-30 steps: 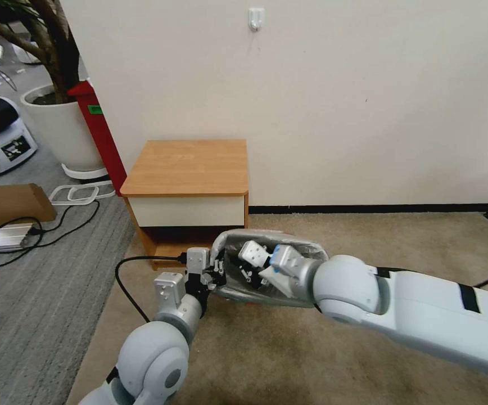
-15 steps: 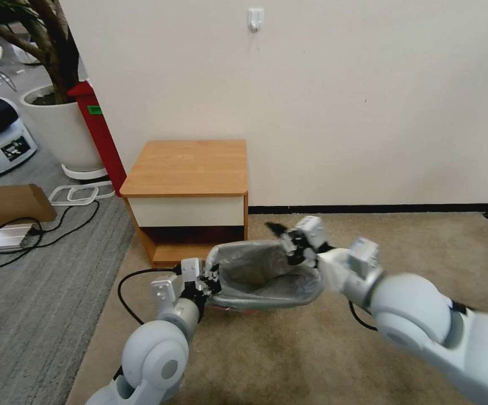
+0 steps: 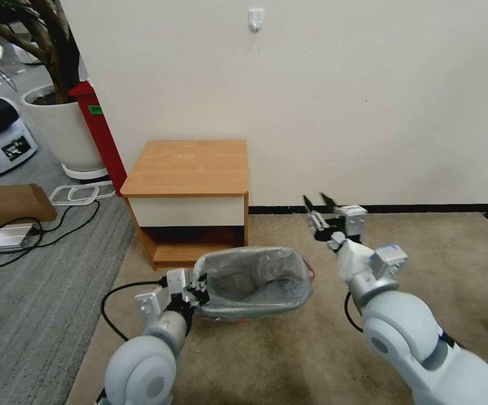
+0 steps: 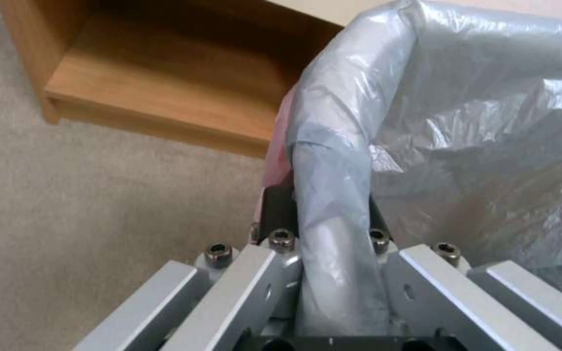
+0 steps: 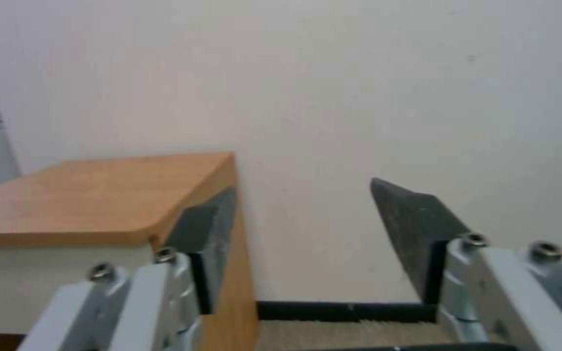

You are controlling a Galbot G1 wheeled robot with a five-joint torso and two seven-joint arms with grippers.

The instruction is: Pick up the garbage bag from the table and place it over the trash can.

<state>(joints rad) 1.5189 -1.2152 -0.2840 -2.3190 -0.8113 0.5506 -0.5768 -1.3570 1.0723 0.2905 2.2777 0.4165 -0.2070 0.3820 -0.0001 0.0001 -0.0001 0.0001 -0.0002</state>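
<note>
Progress: garbage bag (image 3: 255,278) is off the table (image 3: 190,167) and already lines the trash can (image 3: 244,310), its mouth folded outward over the rim on the sides that can be seen; I judge the task nearly done
Left to do: probably only letting go at the left end and perhaps smoothing the cuff; the far side of the rim cannot be checked fully
Left gripper: (image 3: 198,288) sits at the can's left end, fingers pressed together on the bag-covered rim; in the left wrist view the rolled edge runs between them (image 4: 333,253)
Right gripper: (image 3: 318,207) hangs above the carpet, beyond the can's right end and well apart from it, its dark wedge-shaped pads (image 5: 417,229) spread wide with nothing between them
Bag material: thin, crinkly, translucent grey film with glossy creases; a pinkish-red band (image 4: 280,146) shows below the fold
Can: mostly wrapped, rounded rectangular outline, a strip of its lower wall visible under the bag
Table: square light-wood top with rounded corners, cream drawer front, open lower shelf (image 4: 164,92); the can stands on the carpet just in front of its right front corner
</note>
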